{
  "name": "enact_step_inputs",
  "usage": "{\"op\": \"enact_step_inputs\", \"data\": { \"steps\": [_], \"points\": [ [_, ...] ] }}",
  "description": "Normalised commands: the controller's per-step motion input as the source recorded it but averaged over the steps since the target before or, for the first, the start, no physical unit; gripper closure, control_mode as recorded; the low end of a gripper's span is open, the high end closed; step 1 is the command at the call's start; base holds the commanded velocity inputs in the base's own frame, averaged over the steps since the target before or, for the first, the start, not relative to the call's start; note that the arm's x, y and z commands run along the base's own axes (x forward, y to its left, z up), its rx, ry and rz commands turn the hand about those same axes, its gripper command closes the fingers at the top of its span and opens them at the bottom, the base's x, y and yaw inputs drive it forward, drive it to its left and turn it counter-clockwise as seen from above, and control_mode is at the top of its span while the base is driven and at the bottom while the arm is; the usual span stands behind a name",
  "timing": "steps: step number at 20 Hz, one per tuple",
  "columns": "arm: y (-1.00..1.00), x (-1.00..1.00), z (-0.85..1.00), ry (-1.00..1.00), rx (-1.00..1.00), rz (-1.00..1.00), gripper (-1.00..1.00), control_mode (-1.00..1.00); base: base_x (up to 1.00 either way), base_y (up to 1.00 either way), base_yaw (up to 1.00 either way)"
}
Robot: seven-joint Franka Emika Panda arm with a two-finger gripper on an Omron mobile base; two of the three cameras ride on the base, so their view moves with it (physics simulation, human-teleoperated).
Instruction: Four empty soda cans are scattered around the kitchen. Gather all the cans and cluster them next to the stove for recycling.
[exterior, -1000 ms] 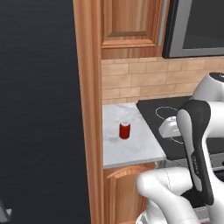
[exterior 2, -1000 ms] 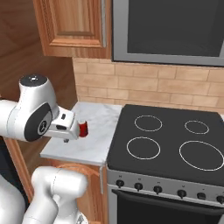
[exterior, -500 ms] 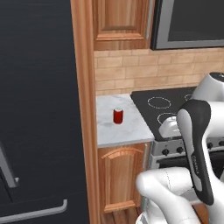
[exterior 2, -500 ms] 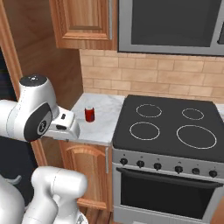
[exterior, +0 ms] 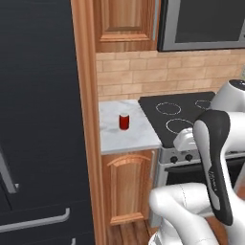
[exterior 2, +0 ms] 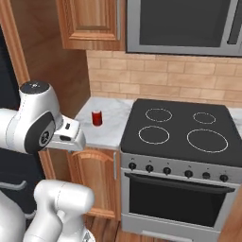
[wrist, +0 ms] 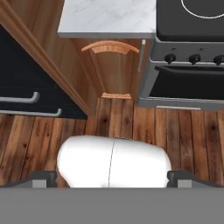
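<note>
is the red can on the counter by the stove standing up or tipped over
Upright. The soda can stands on its base on the marble counter, silver top facing up, left of the stove.

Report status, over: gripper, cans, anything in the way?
Gripper open, empty, aimed at the wood floor. One small red soda can upright on the marble counter beside the black glass stove. Nothing around it.

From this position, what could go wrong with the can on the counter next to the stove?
1. The soda can stands alone on the narrow marble counter beside the stove; space for more cans looks ample, but a later placement might knock it over.
2. The gripper is open and empty, pointing at the floor; the other cans are not gathered yet.
</note>
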Motion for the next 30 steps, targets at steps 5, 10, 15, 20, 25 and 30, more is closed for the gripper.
{"op": "enact_step_inputs", "data": {
  "steps": [5, 10, 15, 20, 25, 30],
  "points": [
    [0.00, 0.00, 0.00, 0.00, 0.00, 0.00, -1.00, 1.00, -0.16, -0.60, 0.02],
    [0.00, 0.00, 0.00, 0.00, 0.00, 0.00, -1.00, 1.00, -0.12, -0.63, 0.03],
    [0.00, 0.00, 0.00, 0.00, 0.00, 0.00, -1.00, 1.00, -0.02, -0.54, 0.02],
    [0.00, 0.00, 0.00, 0.00, 0.00, 0.00, -1.00, 1.00, 0.00, -0.53, -0.01],
    [0.00, 0.00, 0.00, 0.00, 0.00, 0.00, -1.00, 1.00, 0.02, -0.57, -0.16],
    [0.00, 0.00, 0.00, 0.00, 0.00, 0.00, -1.00, 1.00, 0.02, -0.63, -0.27]
  ]
}}
